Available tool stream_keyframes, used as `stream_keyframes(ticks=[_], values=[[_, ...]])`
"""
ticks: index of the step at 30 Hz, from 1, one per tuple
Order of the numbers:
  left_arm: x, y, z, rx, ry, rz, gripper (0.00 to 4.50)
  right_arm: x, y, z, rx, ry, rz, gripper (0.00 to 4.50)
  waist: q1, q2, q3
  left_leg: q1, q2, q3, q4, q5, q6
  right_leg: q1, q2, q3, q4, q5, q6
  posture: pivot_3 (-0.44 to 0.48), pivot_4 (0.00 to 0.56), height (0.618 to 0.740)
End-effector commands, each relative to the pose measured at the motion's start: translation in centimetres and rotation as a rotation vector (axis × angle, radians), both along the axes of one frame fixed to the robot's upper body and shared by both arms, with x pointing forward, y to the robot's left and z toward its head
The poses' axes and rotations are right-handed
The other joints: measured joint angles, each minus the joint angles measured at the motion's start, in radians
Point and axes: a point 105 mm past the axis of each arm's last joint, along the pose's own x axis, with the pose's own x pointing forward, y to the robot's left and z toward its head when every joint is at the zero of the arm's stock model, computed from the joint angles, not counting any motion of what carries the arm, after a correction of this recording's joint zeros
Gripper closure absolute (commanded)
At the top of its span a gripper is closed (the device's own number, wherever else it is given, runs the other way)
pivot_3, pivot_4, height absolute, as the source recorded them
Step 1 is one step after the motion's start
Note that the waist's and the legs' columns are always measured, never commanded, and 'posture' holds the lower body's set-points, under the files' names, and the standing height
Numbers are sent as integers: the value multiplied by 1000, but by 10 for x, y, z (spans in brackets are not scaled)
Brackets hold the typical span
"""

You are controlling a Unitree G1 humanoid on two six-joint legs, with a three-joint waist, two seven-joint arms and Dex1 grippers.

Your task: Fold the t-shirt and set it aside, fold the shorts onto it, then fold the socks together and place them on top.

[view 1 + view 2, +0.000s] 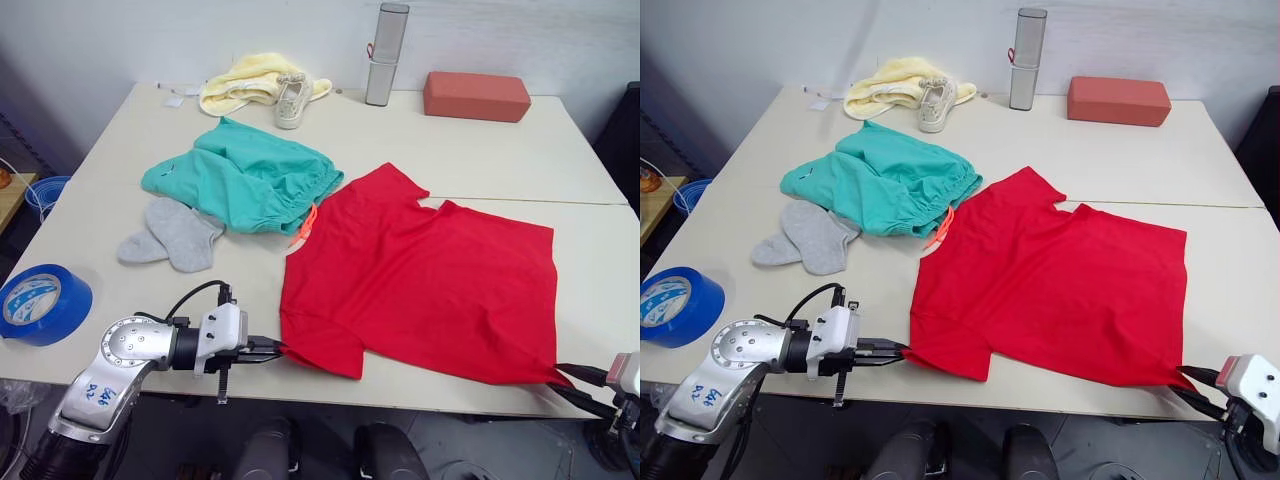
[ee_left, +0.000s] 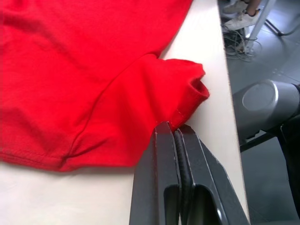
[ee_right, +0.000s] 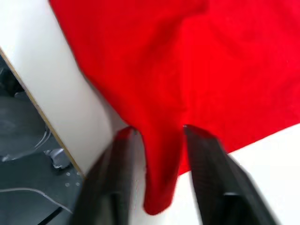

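T-shirt (image 1: 430, 285) is lying spread flat on the near right part of the table (image 1: 520, 165), unfolded, collar pointing toward the shorts.

Left end effector (image 1: 272, 351) is sitting at the near edge, fingers pinched together on the hem of the near sleeve; the left wrist view is showing them closed tight on the red fabric. Right end effector (image 1: 1193, 387) is sitting at the near right corner of the t-shirt, fingers parted with a fold of the hem hanging between them; the right wrist view is showing gaps on both sides of the cloth, so it's straddling rather than clamping.

Shorts (image 1: 245, 178) are sitting crumpled on the left half of the table, orange drawstring trailing toward the shirt. Socks (image 1: 172, 236) are lying loose and overlapping just in front of the shorts, near blue tape roll (image 1: 42, 302). Yellow cloth (image 1: 245, 80), white shoe (image 1: 291, 102), grey cylinder (image 1: 386, 54) and red brick (image 1: 476, 95) are sitting along the far edge.

Progress, my read: barely started. First fold of the t-shirt is only being set up; nothing folded, nothing stacked. All three garments remaining.
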Motion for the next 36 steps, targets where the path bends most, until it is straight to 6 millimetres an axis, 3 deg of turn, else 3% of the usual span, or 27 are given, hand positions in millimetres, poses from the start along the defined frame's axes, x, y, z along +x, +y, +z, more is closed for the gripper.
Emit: stream_keyframes(ticks=[1, 5, 11, 22, 28, 31, 36], values=[[-6, -5, 5, -37, 10, 21, 4500, -7, -5, 33, -44, -90, 41, 1514, 0, 1, 0, 0, 0, 0, 0, 0, 1, 0, 0, 0, 0, 0, 0, 0, 150, 740], [-10, -12, 5, -61, 32, 47, 4500, -28, 11, 46, -36, -67, 153, 1514, 1, 1, 1, 0, 0, 0, -1, -2, 3, 1, 0, 0, -1, 0, 0, 0, 150, 740], [0, -20, 16, -156, 70, 161, 4500, -33, 26, 33, -134, -68, 225, 1514, 1, 1, 1, 0, 0, 0, 0, -3, 2, 1, 0, 0, -2, 0, 0, 0, 150, 740], [27, -13, 30, -230, 130, 359, 4500, 0, 2, 1, -281, -103, 87, 1514, 1, 1, 1, 0, 0, 0, 1, 0, -1, 1, 0, 0, -2, 0, -1, 0, 150, 740], [44, 0, 31, -228, 128, 482, 4500, 21, -2, -2, -284, -154, 43, 1514, 1, 2, 0, 0, 0, 0, 1, 0, -1, 2, 1, -1, -1, 0, -1, 0, 150, 740], [45, 3, 27, -211, 135, 492, 4500, 32, -6, 6, -223, -190, -36, 2086, 1, 1, 1, 0, 0, 0, 1, 0, -1, 2, 1, -1, -1, 0, 0, 0, 150, 740], [47, 2, 25, -211, 139, 492, 4500, 41, 4, 18, 75, -166, -152, 3878, 1, 1, 1, 0, 0, 0, 1, 0, -1, 2, 1, -1, -1, 0, 0, 0, 150, 740]])
